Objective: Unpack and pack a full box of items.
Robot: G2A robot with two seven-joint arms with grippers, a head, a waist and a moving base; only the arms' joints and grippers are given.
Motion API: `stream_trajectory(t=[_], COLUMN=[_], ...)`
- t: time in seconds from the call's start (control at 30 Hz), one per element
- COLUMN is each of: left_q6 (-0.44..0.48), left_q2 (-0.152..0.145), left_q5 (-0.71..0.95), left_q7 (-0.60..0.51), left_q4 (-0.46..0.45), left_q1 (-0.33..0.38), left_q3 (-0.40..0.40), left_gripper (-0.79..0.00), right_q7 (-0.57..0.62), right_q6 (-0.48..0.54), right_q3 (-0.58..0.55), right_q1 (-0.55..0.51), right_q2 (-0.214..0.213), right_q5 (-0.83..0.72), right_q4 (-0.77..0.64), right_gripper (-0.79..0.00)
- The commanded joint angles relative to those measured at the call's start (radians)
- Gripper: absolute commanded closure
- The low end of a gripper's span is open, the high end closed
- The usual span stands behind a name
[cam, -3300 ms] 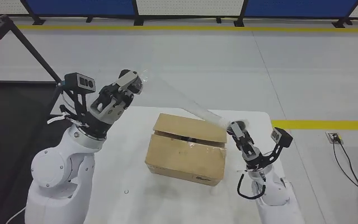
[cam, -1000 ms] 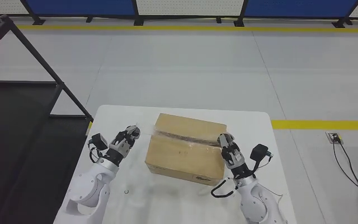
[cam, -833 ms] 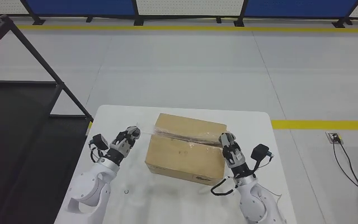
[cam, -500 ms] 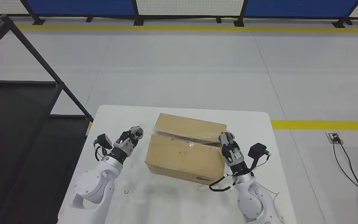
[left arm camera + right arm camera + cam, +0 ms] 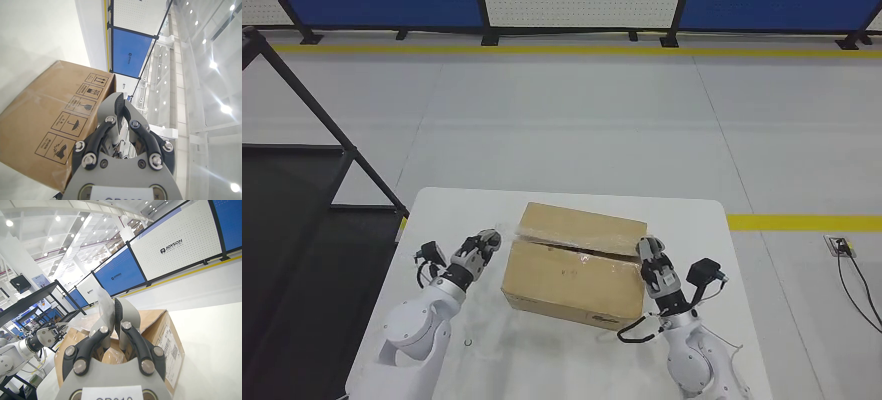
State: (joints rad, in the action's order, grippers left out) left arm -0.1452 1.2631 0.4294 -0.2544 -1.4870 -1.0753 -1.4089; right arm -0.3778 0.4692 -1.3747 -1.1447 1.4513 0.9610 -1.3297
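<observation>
A brown cardboard box (image 5: 577, 265) stands in the middle of the white table, its top flaps slightly parted. A strip of clear tape (image 5: 562, 238) runs across the top of the box between my two grippers. My left gripper (image 5: 487, 243) is low beside the box's left end (image 5: 56, 106), its fingers (image 5: 119, 106) pressed together on the strip's end. My right gripper (image 5: 114, 311) is at the box's right end (image 5: 162, 328), shut on the other end of the tape (image 5: 105, 306). Only darkness shows through the gap between the flaps.
The white table (image 5: 542, 350) has bare room in front of the box and on both sides. A black frame rack (image 5: 302, 180) stands off the table's left edge. Blue and white partition panels (image 5: 572, 12) line the far floor.
The left arm has come down from high above the table to beside the box, laying the tape over the top. In the last second the left gripper has edged closer to the box.
</observation>
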Motion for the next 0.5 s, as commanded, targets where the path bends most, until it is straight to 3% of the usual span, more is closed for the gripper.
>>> stream_trajectory(t=[0.0, 0.47], left_q6=[-0.001, 0.002], left_q2=[0.001, 0.005], left_q5=[-0.002, -0.02], left_q7=[-0.003, -0.008], left_q4=[0.011, 0.061], left_q1=[0.005, 0.026], left_q3=[0.006, 0.027], left_gripper=[0.0, 0.0], right_q7=[0.0, 0.007], right_q6=[-0.008, -0.035], right_q3=[0.0, 0.004], right_q1=[0.0, -0.006], right_q2=[-0.001, -0.006], right_q5=[0.003, 0.011], right_q4=[0.002, 0.008], right_gripper=[0.0, 0.0])
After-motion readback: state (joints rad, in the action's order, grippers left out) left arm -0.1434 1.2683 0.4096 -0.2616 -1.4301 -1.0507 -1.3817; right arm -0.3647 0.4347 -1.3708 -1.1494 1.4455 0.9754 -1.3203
